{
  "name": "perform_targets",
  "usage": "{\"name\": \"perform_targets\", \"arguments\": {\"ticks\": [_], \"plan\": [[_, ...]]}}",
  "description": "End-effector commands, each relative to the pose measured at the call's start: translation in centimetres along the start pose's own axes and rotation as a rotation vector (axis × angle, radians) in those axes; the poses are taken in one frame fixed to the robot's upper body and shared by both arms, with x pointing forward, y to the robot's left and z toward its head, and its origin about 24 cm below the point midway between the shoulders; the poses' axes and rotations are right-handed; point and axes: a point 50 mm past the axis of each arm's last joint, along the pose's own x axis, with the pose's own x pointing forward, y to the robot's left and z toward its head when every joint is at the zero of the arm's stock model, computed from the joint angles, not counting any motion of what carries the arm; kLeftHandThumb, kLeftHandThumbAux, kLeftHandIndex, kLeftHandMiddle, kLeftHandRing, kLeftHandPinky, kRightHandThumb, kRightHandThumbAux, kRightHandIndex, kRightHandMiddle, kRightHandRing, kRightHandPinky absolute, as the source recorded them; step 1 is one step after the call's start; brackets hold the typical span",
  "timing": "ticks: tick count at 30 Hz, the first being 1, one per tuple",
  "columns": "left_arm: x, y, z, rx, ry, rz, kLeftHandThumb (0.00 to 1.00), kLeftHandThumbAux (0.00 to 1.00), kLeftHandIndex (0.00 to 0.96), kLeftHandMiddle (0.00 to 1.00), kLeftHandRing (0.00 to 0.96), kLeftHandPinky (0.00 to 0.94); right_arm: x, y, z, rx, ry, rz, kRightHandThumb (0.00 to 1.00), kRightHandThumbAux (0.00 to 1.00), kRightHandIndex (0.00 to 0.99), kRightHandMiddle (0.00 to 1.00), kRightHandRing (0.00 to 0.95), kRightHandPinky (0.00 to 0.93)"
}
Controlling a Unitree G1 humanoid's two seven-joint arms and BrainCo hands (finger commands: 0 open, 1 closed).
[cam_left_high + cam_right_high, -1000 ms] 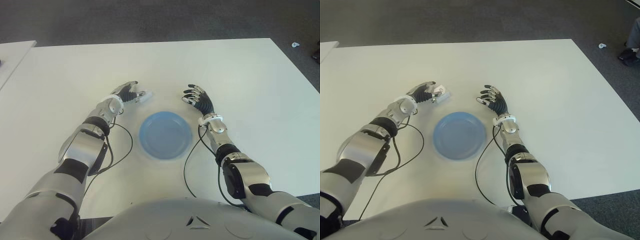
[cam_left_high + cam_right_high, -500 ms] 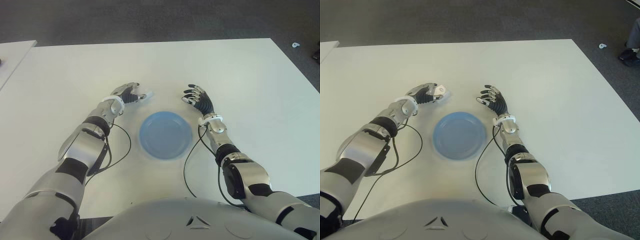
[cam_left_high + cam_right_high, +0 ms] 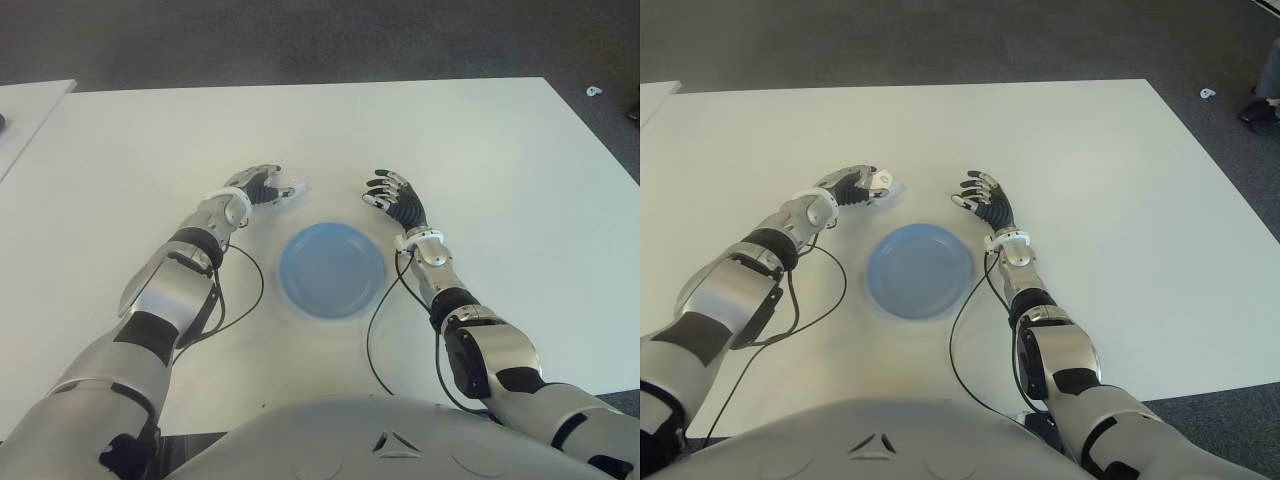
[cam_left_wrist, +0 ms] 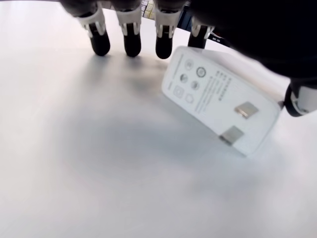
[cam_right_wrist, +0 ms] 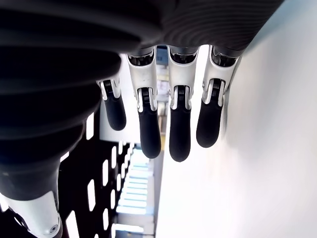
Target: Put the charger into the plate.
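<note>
Left hand (image 3: pixel 262 186) sits at about 10 o'clock from the round blue plate (image 3: pixel 331 271), fingers curled and clamped on the small white rectangular charger (image 4: pixel 222 110), prongs visible, held just above the white table (image 3: pixel 480 150). Charger not in plate. Right hand (image 3: pixel 397 198) at about 1 o'clock from plate, fingers spread loose, holding nothing.

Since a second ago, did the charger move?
Yes. The charger, held in the left hand, has shifted slightly away from the plate, toward the table's far edge.
</note>
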Motion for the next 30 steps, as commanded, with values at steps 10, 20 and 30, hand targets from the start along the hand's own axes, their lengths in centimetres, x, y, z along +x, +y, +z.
{"name": "perform_targets", "arguments": {"ticks": [10,20,30], "plan": [[-0.22,-2.49,-0.18,-0.002,0.029,-0.131,0.15,0.263,0.0,0.0,0.0,0.0,-2.4,1.58,-4.29,-0.006,0.23,0.039,0.175,0.744,0.226,0.346,0.354,0.353],[-0.21,-2.5,-0.1,0.064,0.02,-0.114,0.131,0.263,0.0,0.0,0.0,0.0,-2.3,1.84,-4.23,-0.019,0.233,0.044,0.169,0.751,0.229,0.349,0.353,0.348],[-0.25,-2.57,-0.16,0.236,0.005,-0.1,0.105,0.249,0.0,0.0,0.0,0.0,-2.17,1.93,-4.14,-0.032,0.234,0.044,0.157,0.751,0.238,0.349,0.353,0.347]]}}
